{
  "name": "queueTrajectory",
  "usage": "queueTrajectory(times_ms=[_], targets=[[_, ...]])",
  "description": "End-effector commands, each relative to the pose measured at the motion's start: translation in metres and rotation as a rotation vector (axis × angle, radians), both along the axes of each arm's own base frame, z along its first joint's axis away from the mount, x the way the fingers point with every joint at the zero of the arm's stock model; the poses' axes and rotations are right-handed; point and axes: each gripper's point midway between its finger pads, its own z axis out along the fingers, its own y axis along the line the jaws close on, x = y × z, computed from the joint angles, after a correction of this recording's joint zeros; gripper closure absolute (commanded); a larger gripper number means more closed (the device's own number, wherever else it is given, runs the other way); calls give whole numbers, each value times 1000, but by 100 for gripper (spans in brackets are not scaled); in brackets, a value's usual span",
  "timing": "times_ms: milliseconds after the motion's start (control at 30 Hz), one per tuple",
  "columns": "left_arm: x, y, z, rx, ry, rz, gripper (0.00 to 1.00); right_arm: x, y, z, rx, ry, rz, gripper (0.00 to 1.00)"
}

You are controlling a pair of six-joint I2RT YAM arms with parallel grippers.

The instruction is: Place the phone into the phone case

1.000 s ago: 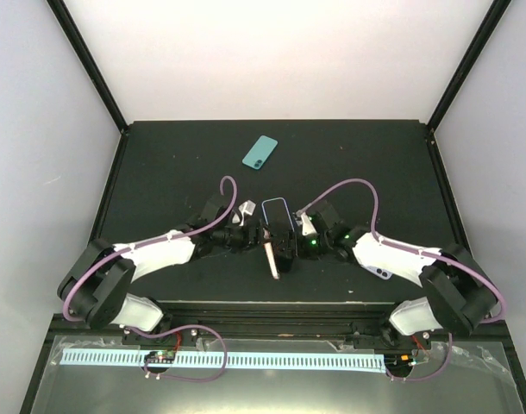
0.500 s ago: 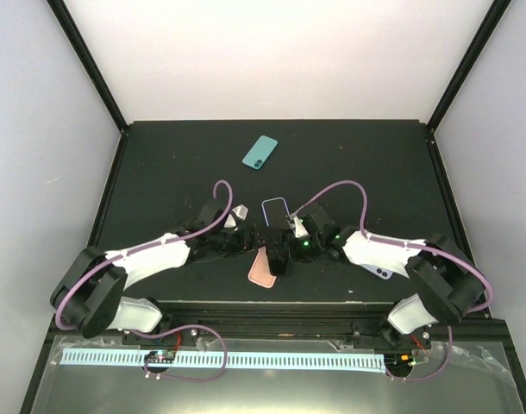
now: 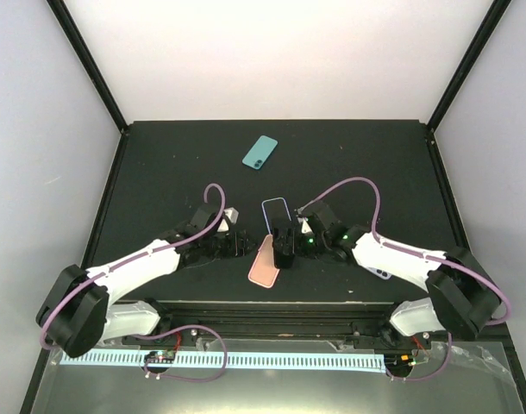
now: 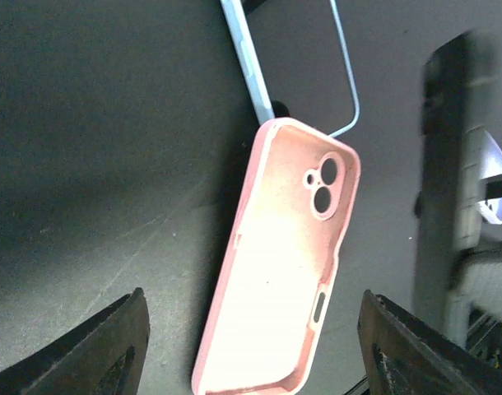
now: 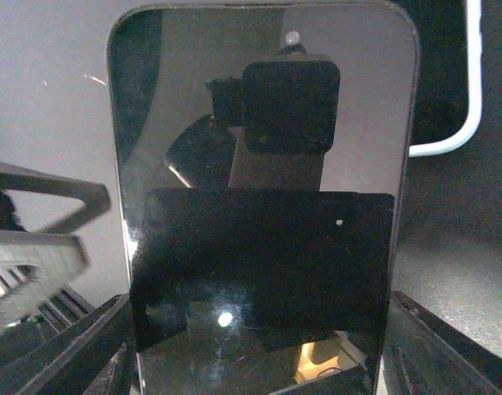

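Note:
The teal phone (image 3: 259, 152) lies alone at the far middle of the black table, apart from both arms. The lavender phone case (image 3: 381, 273) lies near the front right, mostly hidden under my right arm. My right gripper (image 3: 284, 247) (image 5: 257, 303) is shut on a different phone with a black screen (image 5: 263, 206), held by its long edges. My left gripper (image 3: 240, 242) (image 4: 251, 298) is open. A pink case (image 3: 264, 262) (image 4: 284, 271) lies flat, inside up, on the table, below and to the right of its fingers.
A light blue-rimmed case (image 3: 276, 211) (image 4: 347, 82) lies just beyond the pink case, right by both grippers. The table's raised black borders (image 3: 116, 172) run down both sides.
The pink case stood on edge between the two grippers; now it lies flat on the table. My left gripper has let go and drawn back to the left. The right gripper still holds the black-screened phone.

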Motion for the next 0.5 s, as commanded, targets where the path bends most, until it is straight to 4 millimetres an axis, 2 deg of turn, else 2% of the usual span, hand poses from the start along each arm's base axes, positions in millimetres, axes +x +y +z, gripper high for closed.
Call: queueTrajectory(times_ms=[0,467], targets=[[-11,3,-17,31,29,-49,31,13,0,29,46,-83,-65,36],[-47,-26,-42,-74,145,-119,49,5,13,50,187,-49,-68,37]])
